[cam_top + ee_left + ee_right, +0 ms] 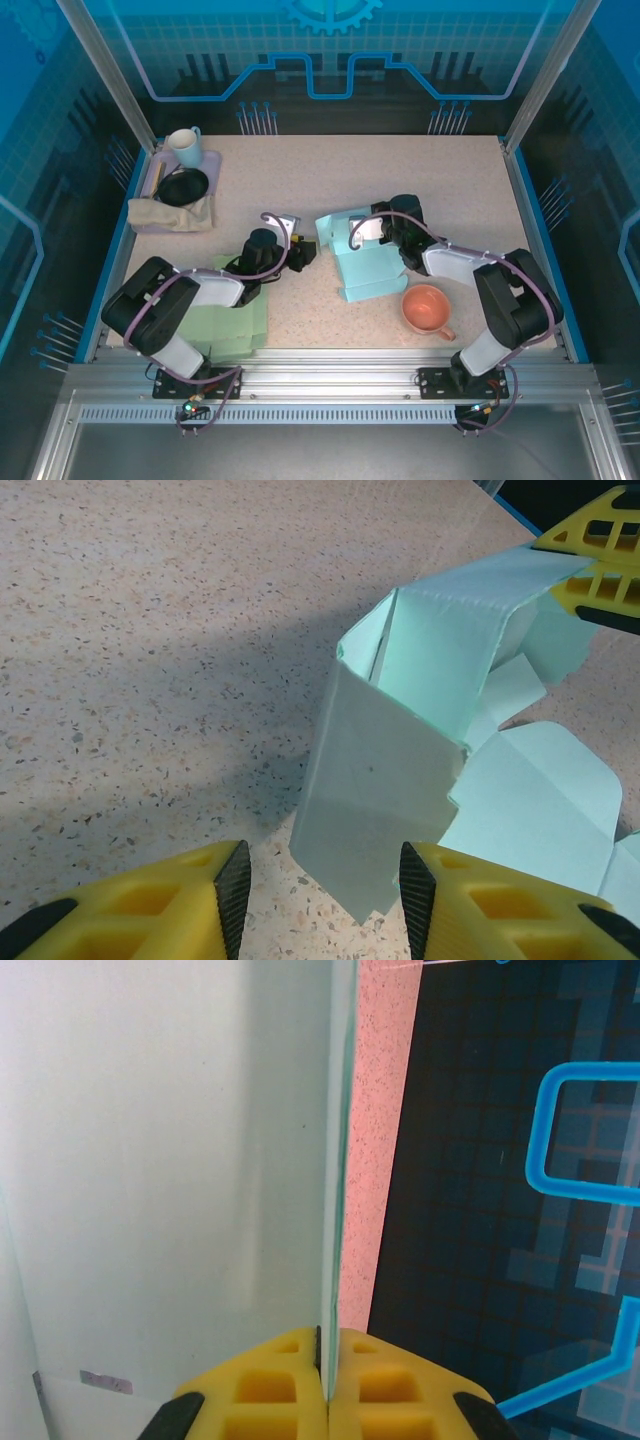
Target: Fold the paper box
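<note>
The pale cyan paper box (365, 272) stands half folded in the middle of the table, its flaps spread out toward the front. My left gripper (303, 253) sits at its left side, open. In the left wrist view a hanging side flap of the box (375, 780) dips between the black pads (236, 885) without being pinched. My right gripper (368, 232) is shut on the top edge of the box's far wall. Its yellow fingers (590, 570) show at the upper right of the left wrist view. The right wrist view has the thin wall (330, 1210) clamped in my right gripper (327, 1345).
An orange cup (428, 308) stands just right of the box, near the right arm. A light green sheet (245, 320) lies under the left arm. At the back left a purple tray (215, 160) holds a mug (186, 146), a black bowl (184, 186) and a beige cloth (170, 213).
</note>
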Robot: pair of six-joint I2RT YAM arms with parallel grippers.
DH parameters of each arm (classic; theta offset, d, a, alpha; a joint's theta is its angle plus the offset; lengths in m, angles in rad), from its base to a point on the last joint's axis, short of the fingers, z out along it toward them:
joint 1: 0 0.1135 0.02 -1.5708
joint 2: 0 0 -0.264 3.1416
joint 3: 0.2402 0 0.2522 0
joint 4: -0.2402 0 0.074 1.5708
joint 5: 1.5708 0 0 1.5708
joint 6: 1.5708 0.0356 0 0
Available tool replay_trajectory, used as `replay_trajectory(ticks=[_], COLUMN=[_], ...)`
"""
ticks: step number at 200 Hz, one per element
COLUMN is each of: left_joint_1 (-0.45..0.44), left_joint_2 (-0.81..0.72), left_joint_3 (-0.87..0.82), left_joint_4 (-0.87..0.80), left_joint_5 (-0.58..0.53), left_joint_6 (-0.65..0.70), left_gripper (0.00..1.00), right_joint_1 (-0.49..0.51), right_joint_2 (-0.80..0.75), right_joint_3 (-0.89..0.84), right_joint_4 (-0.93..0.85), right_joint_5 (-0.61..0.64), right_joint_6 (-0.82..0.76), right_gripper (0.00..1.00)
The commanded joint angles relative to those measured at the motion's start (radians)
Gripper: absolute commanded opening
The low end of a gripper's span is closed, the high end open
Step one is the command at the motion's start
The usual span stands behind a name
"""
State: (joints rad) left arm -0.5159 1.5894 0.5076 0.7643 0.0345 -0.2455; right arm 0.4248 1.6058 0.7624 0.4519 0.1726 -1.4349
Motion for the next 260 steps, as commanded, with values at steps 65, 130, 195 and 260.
replay_trajectory(ticks=[65,130,195,260], left_joint_1=[0.004,0.005,0.006,0.005], left_joint_2=[0.051,0.062,0.002,-0.115], left_joint_3=[0.009,0.020,-0.005,-0.050], left_joint_4=[0.061,0.049,0.032,-0.027], left_joint_5=[0.019,-0.022,-0.065,-0.179], left_joint_6=[0.038,0.037,0.036,0.067], left_gripper=[0.46,0.47,0.46,0.44], right_joint_1=[-0.008,-0.002,-0.014,-0.018], right_joint_2=[0.070,0.246,0.218,0.232], right_joint_3=[-0.102,-0.124,-0.147,-0.148], right_joint_4=[0.367,0.679,0.692,0.729], right_joint_5=[-0.048,-0.049,-0.077,-0.074], right_joint_6=[-0.081,-0.166,-0.137,-0.117], right_gripper=[0.00,0.00,0.00,0.00])
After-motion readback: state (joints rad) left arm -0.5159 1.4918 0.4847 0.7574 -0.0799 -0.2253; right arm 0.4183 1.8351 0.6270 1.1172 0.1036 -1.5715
